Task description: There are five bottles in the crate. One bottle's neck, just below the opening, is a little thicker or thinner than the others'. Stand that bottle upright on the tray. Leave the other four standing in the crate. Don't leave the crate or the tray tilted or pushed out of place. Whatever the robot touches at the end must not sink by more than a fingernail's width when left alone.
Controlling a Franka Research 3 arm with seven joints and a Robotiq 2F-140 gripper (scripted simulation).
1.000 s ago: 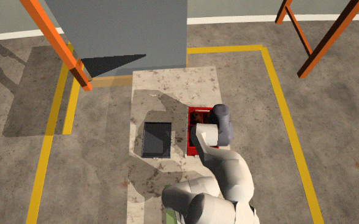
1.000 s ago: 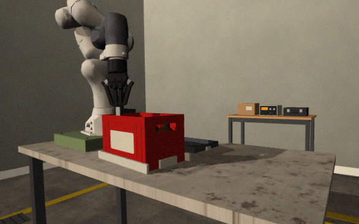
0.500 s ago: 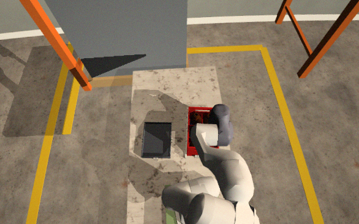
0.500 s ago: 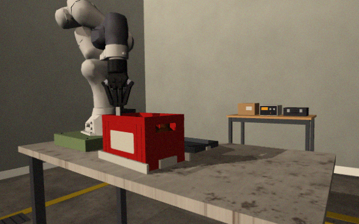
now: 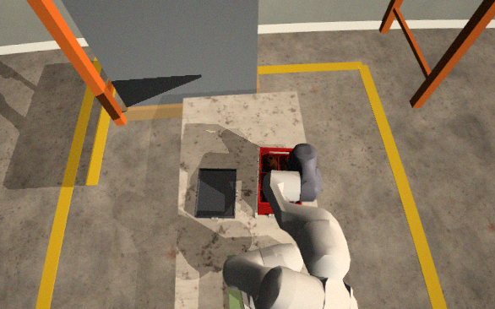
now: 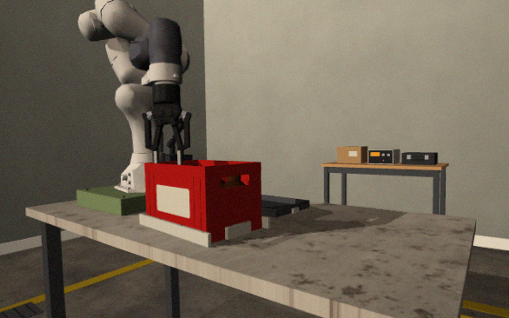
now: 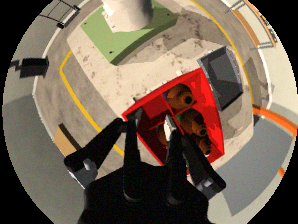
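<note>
The red crate (image 6: 202,197) stands on the table, seated between pale stop strips (image 6: 174,230). In the wrist view the crate (image 7: 180,119) holds brown bottles (image 7: 181,99) in its far cells; the near cells lie in shadow behind my fingers. My gripper (image 6: 168,158) (image 7: 153,117) points straight down over the crate's near-left corner, with its fingertips at rim level. It is partly open, and I see nothing gripped between the fingers. The dark tray (image 5: 215,192) lies flat on the table beside the crate; it also shows in the side view (image 6: 282,204). From above, my arm covers most of the crate (image 5: 270,162).
My green base block (image 6: 111,200) sits on the table behind the crate. A side table (image 6: 385,167) with boxes stands far at the back. Orange rack posts (image 5: 78,59) stand on the floor off the table.
</note>
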